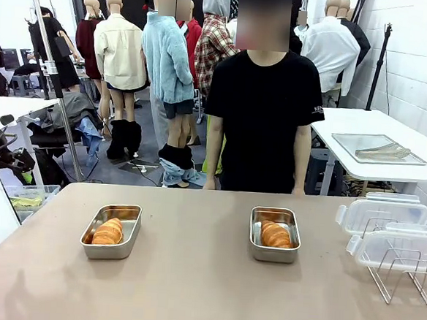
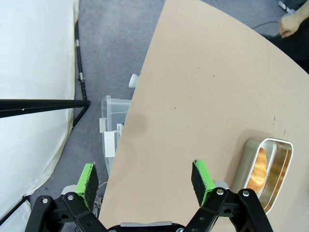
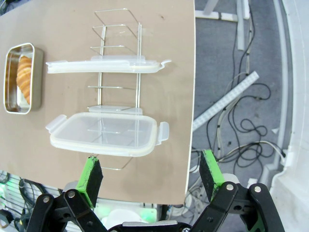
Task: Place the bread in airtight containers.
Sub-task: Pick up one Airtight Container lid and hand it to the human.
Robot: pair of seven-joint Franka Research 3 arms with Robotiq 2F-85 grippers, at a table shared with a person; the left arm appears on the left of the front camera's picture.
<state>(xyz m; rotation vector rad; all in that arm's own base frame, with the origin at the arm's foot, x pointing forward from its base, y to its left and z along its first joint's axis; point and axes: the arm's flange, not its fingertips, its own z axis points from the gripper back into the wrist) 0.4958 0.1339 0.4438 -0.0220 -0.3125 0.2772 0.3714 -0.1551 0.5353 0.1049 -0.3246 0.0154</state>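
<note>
Across the front view, a tan table (image 1: 189,297) carries two open steel pans. The left pan (image 1: 109,254) lies at 9 o'clock from the table's middle, and the right pan (image 1: 273,255) lies at 2 o'clock, well apart from it. Each holds one piece of bread lying flat on its floor: the left bread (image 1: 109,232) and the right bread (image 1: 276,235). Neither pan is covered. At 3 o'clock, near the table's right edge, two clear lids, the far lid (image 1: 382,214) and the near lid (image 1: 398,250), rest on a wire rack (image 1: 403,279). A person (image 1: 262,119) in a black shirt stands at 12 o'clock, behind the far edge, arms hanging at the sides.

Left wrist view: the left tool (image 2: 144,169) is released, its green pads spread wide with nothing between them. It hangs above the table's edge, one pad over the floor and one over the table. The left pan sits at 3 o'clock from it, apart.

Right wrist view: the right tool (image 3: 150,162) is likewise released and grasps nothing. It hangs above the table's edge, with the near lid just beyond its pads at 12 o'clock and the right pan at 10 o'clock.
</note>
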